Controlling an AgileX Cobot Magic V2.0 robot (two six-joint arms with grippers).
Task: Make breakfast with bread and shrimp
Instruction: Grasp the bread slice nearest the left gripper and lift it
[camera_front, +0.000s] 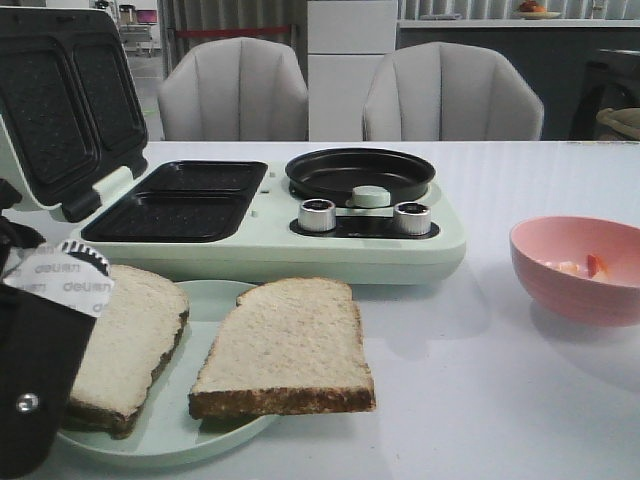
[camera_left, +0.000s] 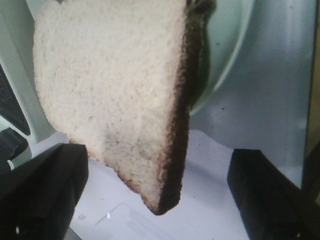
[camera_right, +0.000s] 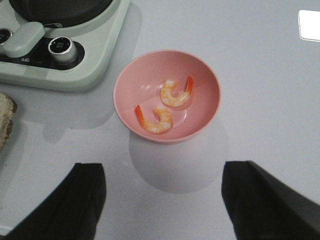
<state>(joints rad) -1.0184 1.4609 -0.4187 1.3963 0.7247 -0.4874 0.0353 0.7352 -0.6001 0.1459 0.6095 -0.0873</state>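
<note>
Two bread slices lie on a pale green plate (camera_front: 215, 440): the left slice (camera_front: 135, 335) and the right slice (camera_front: 290, 345). My left gripper (camera_left: 157, 152) is open, its black fingers (camera_left: 45, 190) standing wide on either side of the left slice's (camera_left: 115, 85) crusted corner without touching it. In the front view only its black body (camera_front: 30, 390) shows, beside that slice. Two shrimp (camera_right: 162, 107) lie in a pink bowl (camera_right: 200, 82), also seen as the bowl (camera_front: 575, 290) on the right. My right gripper (camera_right: 162, 172) hovers open above the table just short of the bowl, holding nothing.
A mint-green breakfast maker (camera_front: 260, 250) stands behind the plate, its lid (camera_front: 60, 100) raised over two dark sandwich wells (camera_front: 180, 200). On its right side are a black pan (camera_front: 360, 172) and two knobs (camera_front: 412, 217). Two grey chairs (camera_front: 235, 90) stand beyond the table.
</note>
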